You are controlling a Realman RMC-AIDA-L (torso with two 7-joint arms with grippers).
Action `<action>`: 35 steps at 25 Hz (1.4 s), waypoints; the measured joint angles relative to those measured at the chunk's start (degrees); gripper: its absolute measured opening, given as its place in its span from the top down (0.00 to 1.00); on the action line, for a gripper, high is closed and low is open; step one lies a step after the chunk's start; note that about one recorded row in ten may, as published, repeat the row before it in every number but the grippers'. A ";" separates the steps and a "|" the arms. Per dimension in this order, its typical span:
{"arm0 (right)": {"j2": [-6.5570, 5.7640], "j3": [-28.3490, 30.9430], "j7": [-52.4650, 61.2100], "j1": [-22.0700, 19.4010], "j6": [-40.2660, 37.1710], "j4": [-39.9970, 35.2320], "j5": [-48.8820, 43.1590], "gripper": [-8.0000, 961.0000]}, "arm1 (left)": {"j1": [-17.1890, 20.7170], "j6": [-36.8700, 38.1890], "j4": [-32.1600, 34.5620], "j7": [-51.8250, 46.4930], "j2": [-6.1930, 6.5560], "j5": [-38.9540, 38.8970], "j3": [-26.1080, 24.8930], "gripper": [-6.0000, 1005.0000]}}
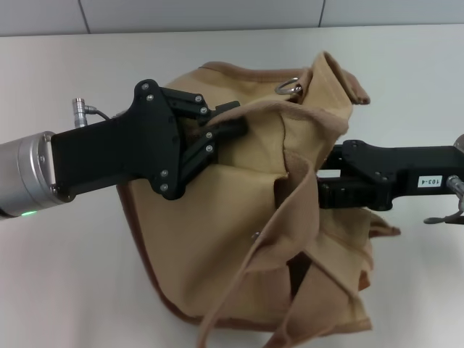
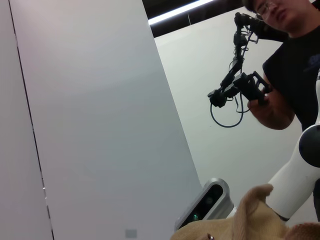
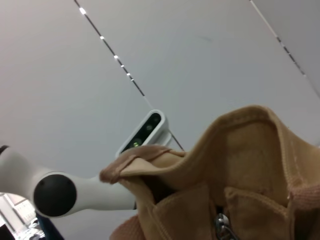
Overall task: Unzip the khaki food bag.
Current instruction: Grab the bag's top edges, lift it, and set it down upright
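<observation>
— Webbing handles [image 1: 239, 304] droop nearest; why?

— Nobody holds them. Khaki food bag [image 1: 217, 239] lies slumped between both grippers. Left gripper [image 1: 230, 129] pinches something at the bag's top edge, probably the cloth rim; right gripper [image 1: 326, 177], fingers buried in cloth, unreadable, likely braces it.

One bag, two grippers, one person.

On the white table [image 1: 58, 275] there is one khaki food bag [image 1: 217, 246], and two black grippers are at it: the left gripper [image 1: 228, 119] and the right gripper [image 1: 322, 177]. On the bag I can count one metal side ring [image 1: 288, 87], one small snap [image 1: 255, 234] and two webbing handles [image 1: 239, 290]. The left wrist view shows one person [image 2: 290, 65], who holds one black jointed device [image 2: 240, 85].
</observation>
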 joint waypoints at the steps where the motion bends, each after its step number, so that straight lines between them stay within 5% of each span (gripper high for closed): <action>1: 0.00 0.00 -0.21 0.01 -0.54 0.05 0.00 0.28 | -0.04 -0.01 -0.01 0.00 -0.01 0.00 0.04 0.93; 22: -0.63 -0.10 -3.60 -0.56 -7.26 0.80 -0.33 0.29 | 0.58 -1.32 -1.33 0.70 0.12 0.12 0.03 0.93; 35: -0.72 0.34 -3.60 -0.52 -6.30 0.84 -0.35 0.61 | 0.61 -1.27 -1.43 1.24 0.07 0.12 0.01 0.93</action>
